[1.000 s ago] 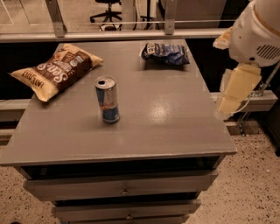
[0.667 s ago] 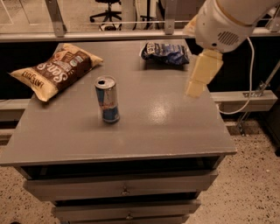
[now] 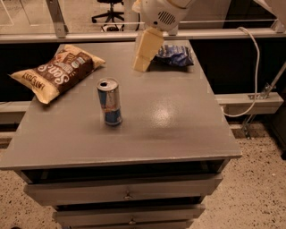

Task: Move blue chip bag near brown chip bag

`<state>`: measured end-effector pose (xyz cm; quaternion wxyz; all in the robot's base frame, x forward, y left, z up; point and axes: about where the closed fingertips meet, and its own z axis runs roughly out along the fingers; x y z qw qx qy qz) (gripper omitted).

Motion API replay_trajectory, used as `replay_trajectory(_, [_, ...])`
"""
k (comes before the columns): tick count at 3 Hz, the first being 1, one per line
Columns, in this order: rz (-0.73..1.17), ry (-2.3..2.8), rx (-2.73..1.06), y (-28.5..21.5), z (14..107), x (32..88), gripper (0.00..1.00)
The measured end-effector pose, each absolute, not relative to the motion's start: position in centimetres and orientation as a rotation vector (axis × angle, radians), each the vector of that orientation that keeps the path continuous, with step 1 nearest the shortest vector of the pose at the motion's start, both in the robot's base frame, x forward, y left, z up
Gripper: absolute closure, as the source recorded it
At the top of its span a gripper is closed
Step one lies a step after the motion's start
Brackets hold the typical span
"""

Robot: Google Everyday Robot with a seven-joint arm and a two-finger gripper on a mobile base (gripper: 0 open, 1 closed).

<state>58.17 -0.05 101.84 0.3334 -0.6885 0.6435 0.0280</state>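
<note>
- Camera view: The small dark blue glossy foil chip bag (image 3: 176, 55) lay wrinkled at the far right corner of the grey flat-topped table (image 3: 178, 120). It was close to both the far edge and the right edge.
- The large puffy brown chip bag with yellow-tan ends (image 3: 58, 71) lay at the far left. Its near end jutted past the table's left edge, and it was well apart from the blue bag.
- The cream-coloured blocky gripper (image 3: 142, 65) hung from the white rounded arm housing (image 3: 161, 12) over the far middle of the table. It pointed down and slightly left, just beside the blue bag's left end and overlapping it in view.
- Whether the gripper was released or clenched could not be told. It held nothing that could be seen.
- A blue-and-silver drink can (image 3: 110, 102) stood upright left of centre, nearer to the brown bag than to the blue one. It stood on the near side of the stretch between the two bags.
- A bare stretch of tabletop ran between the gripper and the brown bag, and a wider bare stretch ran over the near right half.
- The tabletop was smooth with a dull sheen, and grey drawers with small knobs (image 3: 127, 193) sat beneath it.
- A white cable (image 3: 256, 67) drooped at the right over a speckled floor (image 3: 259, 192). A black office chair base (image 3: 108, 17) stood beyond the far rail.
</note>
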Motion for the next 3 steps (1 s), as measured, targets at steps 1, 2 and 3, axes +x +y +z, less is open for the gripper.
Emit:
replay_trajectory(1, [0.073, 1.68, -1.798, -0.1, 101.8, 58.2, 0.0])
replay_trajectory(2, [0.047, 1.634, -1.781, 1.0, 101.8, 59.7, 0.0])
replay_trajectory(3, [-0.023, 1.506, -1.745, 4.4, 101.9, 65.0, 0.0])
